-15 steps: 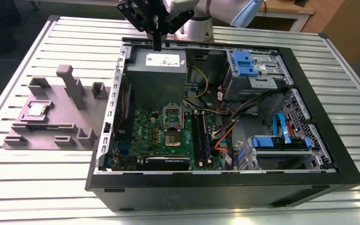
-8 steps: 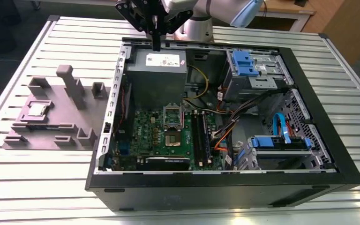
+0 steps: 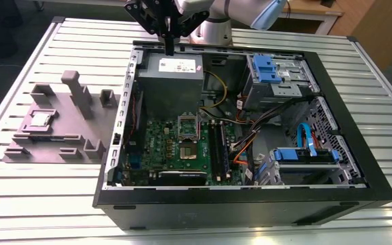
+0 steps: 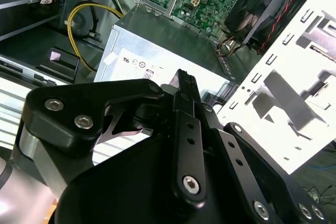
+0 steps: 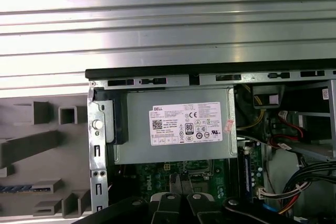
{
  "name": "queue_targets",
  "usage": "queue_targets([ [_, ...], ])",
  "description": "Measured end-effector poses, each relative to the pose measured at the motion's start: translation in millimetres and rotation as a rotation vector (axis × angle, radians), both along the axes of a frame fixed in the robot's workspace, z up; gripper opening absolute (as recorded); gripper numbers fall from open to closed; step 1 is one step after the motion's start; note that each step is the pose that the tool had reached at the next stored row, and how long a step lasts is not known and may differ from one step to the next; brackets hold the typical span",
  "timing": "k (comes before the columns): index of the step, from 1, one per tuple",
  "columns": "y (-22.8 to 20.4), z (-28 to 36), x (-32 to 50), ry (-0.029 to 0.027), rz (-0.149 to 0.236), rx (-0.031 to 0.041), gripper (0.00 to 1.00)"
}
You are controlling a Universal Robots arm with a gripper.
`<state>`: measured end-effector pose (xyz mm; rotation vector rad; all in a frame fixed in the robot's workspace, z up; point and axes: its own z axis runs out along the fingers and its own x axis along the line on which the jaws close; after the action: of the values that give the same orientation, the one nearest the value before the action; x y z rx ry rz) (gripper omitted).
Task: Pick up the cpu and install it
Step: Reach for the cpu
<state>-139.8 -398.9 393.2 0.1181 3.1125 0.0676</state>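
**One arm above the open case, cpu lying in the grey fixture**

A ribbed aluminium table (image 3: pixel 39 204) carried everything. Its long slats ran across the exterior view, and pale wooden furniture (image 3: pixel 373 25) stood behind its far corner. A black computer case (image 3: pixel 250 209) lay on its side in the middle of the table with the panel off. This exposed a green motherboard (image 3: pixel 182 148), a grey power-supply box (image 3: pixel 172 76) with a white label, and blue drive caddies (image 3: pixel 267 69) toward the exterior view's right. Orange, yellow and black cables ran between them.

On the exterior view's left, just beside the case, sat a grey moulded fixture (image 3: pixel 59 127) with upright posts and pockets. The cpu (image 3: pixel 41 118) rested flat in a square pocket of that fixture, silver top upward, well apart from the arm. The open socket (image 3: pixel 188 150) on the motherboard appeared to hold no chip.

The arm reached in from the far side of the table, its pale joints above the back edge of the case. The gripper (image 3: pixel 170 51) pointed straight down over the far edge of the power-supply box, above it and not touching. In both wrist views the black fingers (image 5: pixel 176 182) were pressed together at the tips with nothing between them, and the labelled box (image 4: pixel 168 51) lay directly beyond the gripper (image 4: pixel 184 77).
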Motion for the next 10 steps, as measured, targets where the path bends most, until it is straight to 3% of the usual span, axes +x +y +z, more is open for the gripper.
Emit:
queue_targets([
  [10, 0.0, 0.0, -2.3, 0.0000, 0.000, 0.0000, 0.10],
])
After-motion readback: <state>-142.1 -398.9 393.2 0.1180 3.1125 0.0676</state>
